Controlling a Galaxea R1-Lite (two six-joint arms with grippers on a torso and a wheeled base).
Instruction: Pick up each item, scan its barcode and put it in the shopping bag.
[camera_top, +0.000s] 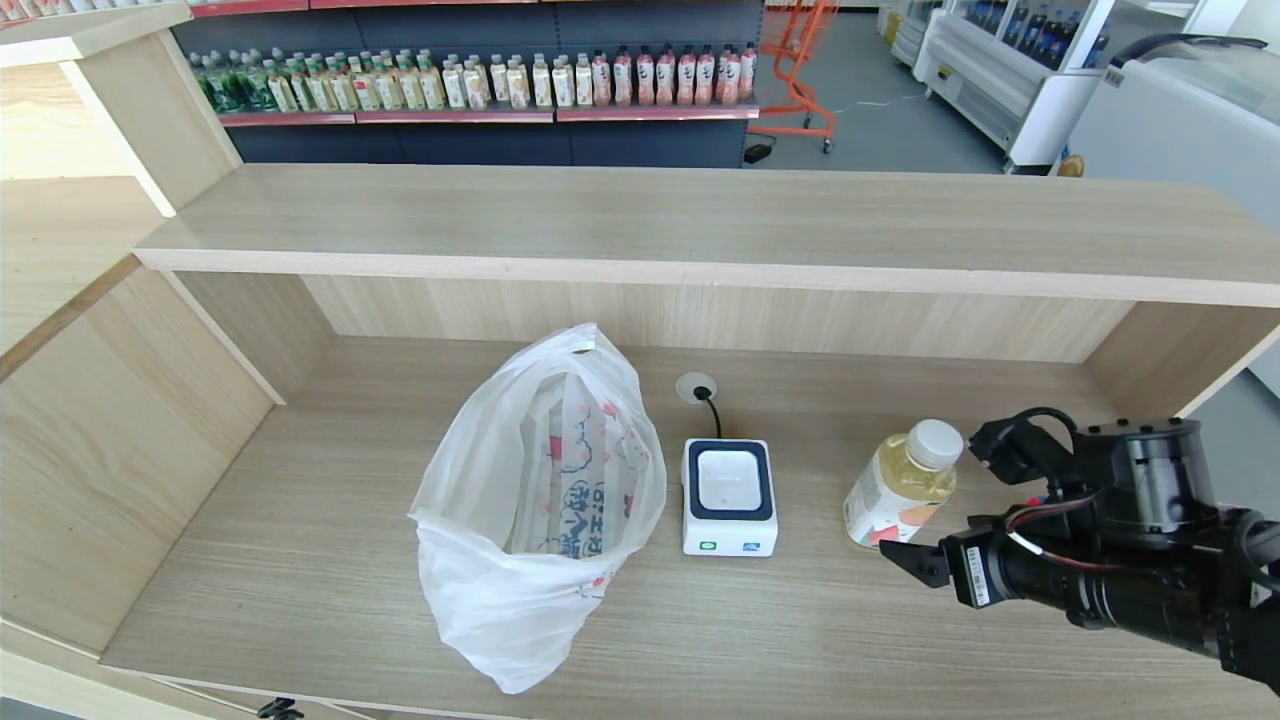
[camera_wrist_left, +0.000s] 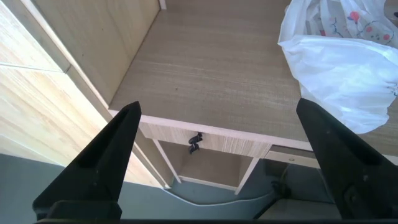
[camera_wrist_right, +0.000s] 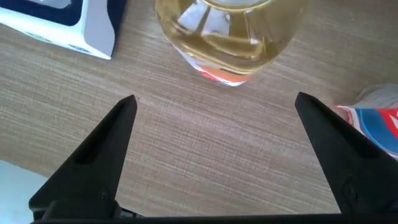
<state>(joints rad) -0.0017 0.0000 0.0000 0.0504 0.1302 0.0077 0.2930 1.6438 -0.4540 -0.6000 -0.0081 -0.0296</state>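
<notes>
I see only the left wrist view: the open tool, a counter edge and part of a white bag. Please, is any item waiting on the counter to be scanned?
Observer: Yes. One bottle of yellow drink with a white cap stands on the counter, to the right of the scanner.
Operator: Where is the right tool?
Observer: The right tool is low at the bottle, open; the bottle is just ahead of its fingers, not between them.
Operator: Is the bag empty?
Observer: Yes. The shopping bag holds no items.
</notes>
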